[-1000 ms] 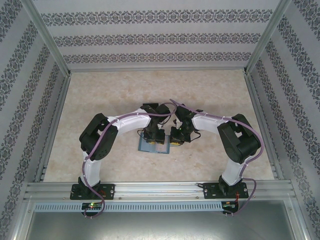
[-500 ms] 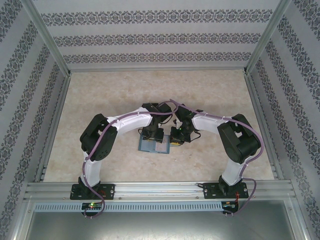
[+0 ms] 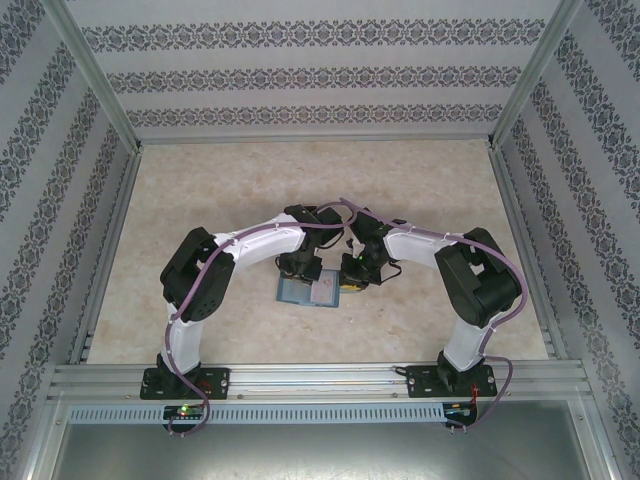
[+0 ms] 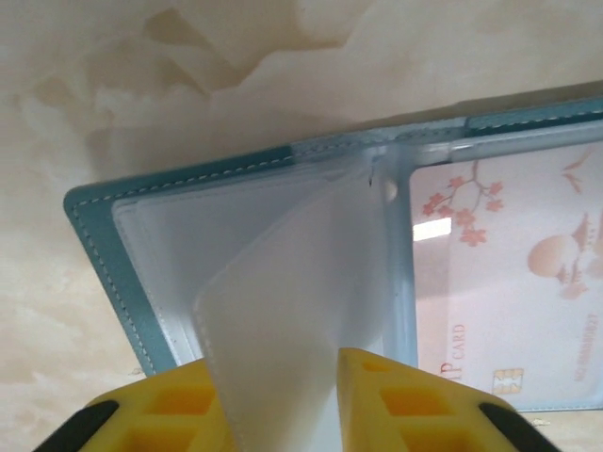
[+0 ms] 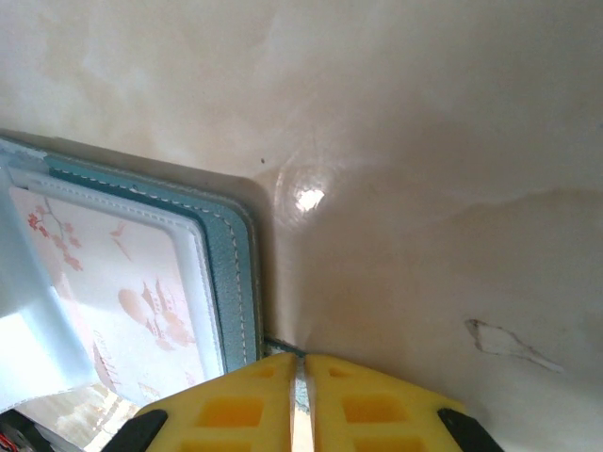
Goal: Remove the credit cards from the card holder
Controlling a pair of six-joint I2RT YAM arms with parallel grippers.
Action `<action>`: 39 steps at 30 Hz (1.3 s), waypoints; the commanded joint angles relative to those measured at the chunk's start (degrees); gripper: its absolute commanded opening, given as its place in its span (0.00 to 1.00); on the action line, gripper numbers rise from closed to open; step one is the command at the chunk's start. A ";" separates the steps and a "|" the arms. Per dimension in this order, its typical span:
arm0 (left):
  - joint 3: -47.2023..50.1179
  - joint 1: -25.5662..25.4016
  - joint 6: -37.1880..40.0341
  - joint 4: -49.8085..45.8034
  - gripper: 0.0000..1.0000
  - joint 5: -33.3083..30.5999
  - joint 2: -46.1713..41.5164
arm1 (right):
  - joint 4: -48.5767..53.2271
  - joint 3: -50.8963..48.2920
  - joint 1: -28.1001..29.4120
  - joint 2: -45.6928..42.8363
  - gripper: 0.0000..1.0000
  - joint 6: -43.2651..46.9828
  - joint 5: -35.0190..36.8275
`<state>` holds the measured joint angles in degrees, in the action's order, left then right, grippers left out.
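Card holder [image 3: 306,293] lies open and flat on the worktop [image 3: 200,200], about midway between the left and right edges and somewhat nearer the near edge than the far one. A pale card [image 4: 509,282] with a pink blossom print sits in its right-hand pocket. Your left pincer [image 4: 283,405] is partly open around a clear sleeve [image 4: 292,311] that is raised off the left half. Your right pincer [image 5: 300,395] has its fingers pressed together at a corner on the holder's right side. You can't tell whether the cover is caught between them.
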<state>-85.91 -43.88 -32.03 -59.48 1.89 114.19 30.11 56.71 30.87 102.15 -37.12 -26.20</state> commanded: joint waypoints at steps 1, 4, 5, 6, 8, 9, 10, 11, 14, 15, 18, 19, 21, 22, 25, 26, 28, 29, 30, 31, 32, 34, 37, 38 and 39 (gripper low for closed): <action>0.17 0.15 0.83 -3.09 0.20 -2.55 -0.26 | 1.67 -1.13 -0.02 0.42 0.14 0.90 1.69; 0.56 0.53 1.01 -3.01 0.13 -2.61 -0.46 | 1.66 -1.09 0.04 0.48 0.14 0.90 1.77; 0.72 0.63 1.05 -2.96 0.11 -2.49 -0.46 | 1.71 -0.99 0.02 0.51 0.15 0.90 1.88; 0.85 0.61 1.12 -2.95 0.09 -2.48 -0.46 | 1.71 -1.05 0.02 0.51 0.14 0.76 1.93; 1.09 0.72 1.38 -3.08 0.06 -2.63 -0.40 | 1.46 -1.31 0.02 0.46 0.15 0.39 2.33; 1.26 0.77 1.49 -3.07 0.05 -2.65 -0.44 | 1.44 -1.44 -0.02 0.47 0.14 0.30 2.46; 1.50 0.90 1.53 -3.23 0.04 -2.85 -0.36 | 1.44 -1.45 -0.02 0.57 0.14 0.22 2.63; 1.73 1.05 1.70 -3.19 0.04 -2.91 -0.26 | 1.62 -1.44 -0.07 0.69 0.14 0.21 2.64; 2.71 1.42 1.96 -3.20 0.04 -3.21 0.13 | 1.70 -1.60 -0.11 0.86 0.14 0.18 2.84; 3.01 1.48 2.06 -3.27 0.04 -3.22 0.28 | 1.81 -1.60 -0.04 0.94 0.14 0.21 2.84; 3.72 1.84 2.41 -3.27 0.06 -3.47 1.13 | 1.81 -1.66 -0.11 0.90 0.14 0.16 2.90; 3.73 1.93 2.55 -3.34 0.07 -3.47 1.58 | 1.80 -1.60 -0.16 1.02 0.14 0.14 2.82; 3.81 1.95 2.83 -3.30 0.08 -3.32 2.32 | 1.78 -1.60 -0.02 1.08 0.14 0.14 2.89; 3.92 1.95 2.93 -3.28 0.08 -3.24 2.65 | 1.84 -1.60 -0.07 1.04 0.14 0.16 2.82; 4.08 1.95 3.55 -3.26 0.12 -2.94 3.80 | 1.97 -1.54 -0.02 1.08 0.14 0.34 2.86; 4.08 1.95 3.59 -3.52 0.15 -3.06 4.24 | 1.98 -1.51 -0.03 1.12 0.14 0.34 2.83; 4.23 1.93 3.64 -3.92 0.19 -3.47 4.68 | 1.97 -1.43 -0.02 1.19 0.14 0.39 2.72; 4.34 1.95 3.73 -4.03 0.21 -3.55 4.65 | 2.06 -1.34 -0.03 1.17 0.14 0.39 2.68; 4.48 1.93 3.74 -4.19 0.23 -3.93 4.57 | 2.07 -1.32 -0.01 1.21 0.14 0.40 2.71; 4.61 1.95 3.63 -4.34 0.24 -4.33 4.34 | 2.06 -1.25 0.04 1.22 0.14 0.37 2.73; 4.62 1.95 3.55 -4.69 0.26 -4.91 4.08 | 2.14 -1.31 0.06 1.21 0.14 0.38 2.74; 4.59 2.16 3.14 -5.70 0.29 -6.33 3.64 | 2.06 -1.27 0.06 1.21 0.14 0.39 2.73; 4.70 2.64 3.20 -6.67 0.32 -7.23 2.78 | 2.07 -1.35 0.06 1.28 0.14 0.43 2.70; 4.86 2.89 3.37 -6.84 0.32 -7.46 2.47 | 2.06 -1.36 0.07 1.22 0.14 0.38 2.73; 4.92 3.08 3.39 -7.08 0.32 -7.84 2.23 | 2.06 -1.35 0.06 1.21 0.14 0.44 2.71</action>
<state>-83.02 -42.41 -29.32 -60.84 -1.63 116.62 29.74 56.71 30.92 102.15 -37.15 -26.26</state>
